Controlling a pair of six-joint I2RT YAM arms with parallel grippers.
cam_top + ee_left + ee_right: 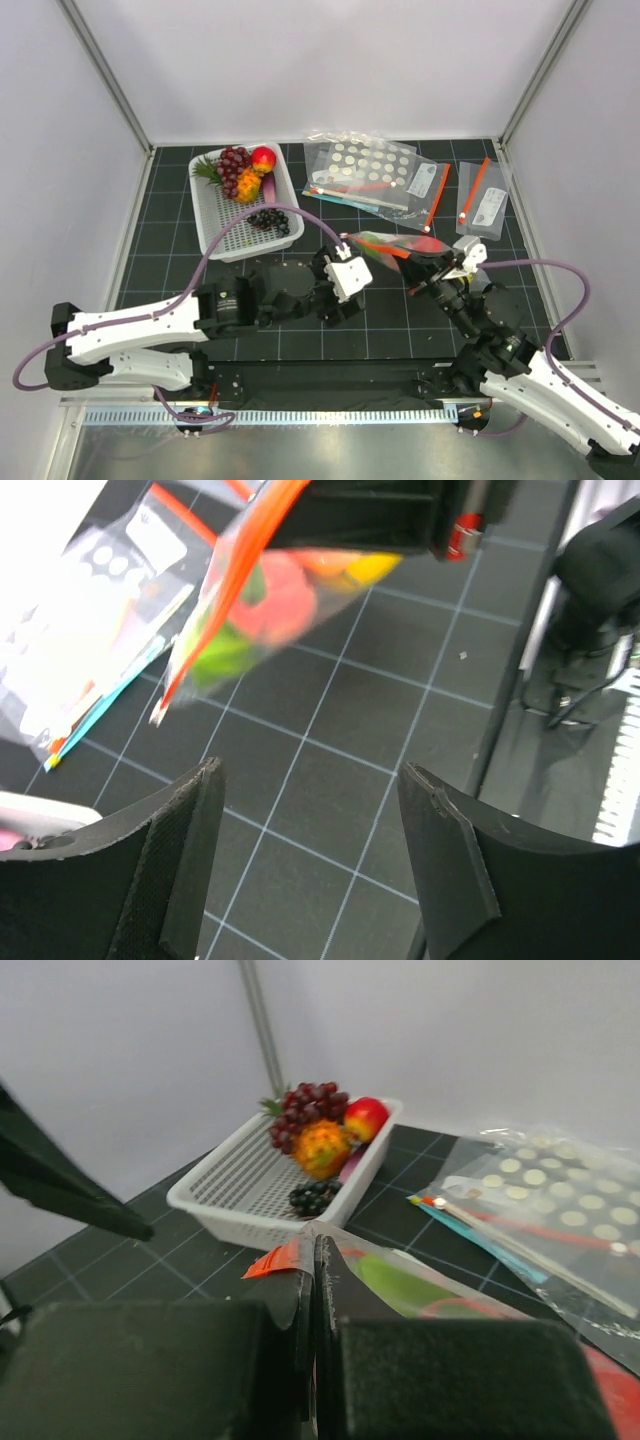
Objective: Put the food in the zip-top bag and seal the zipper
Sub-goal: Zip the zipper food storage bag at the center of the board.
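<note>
The zip-top bag hangs lifted off the mat at centre. It holds the food, showing pink, green and yellow pieces through the plastic. My right gripper is shut on the bag's mouth edge, its jaws pinching the orange-red zipper. The zipper also shows in the left wrist view as a slanting strip. My left gripper is open and empty just left of the bag, high over the mat, with its fingers spread wide and the bag ahead of them.
A white slotted basket at the back left holds grapes and other toy fruit. A dotted clear bag and two labelled bags lie at the back right. The walls stand close on three sides.
</note>
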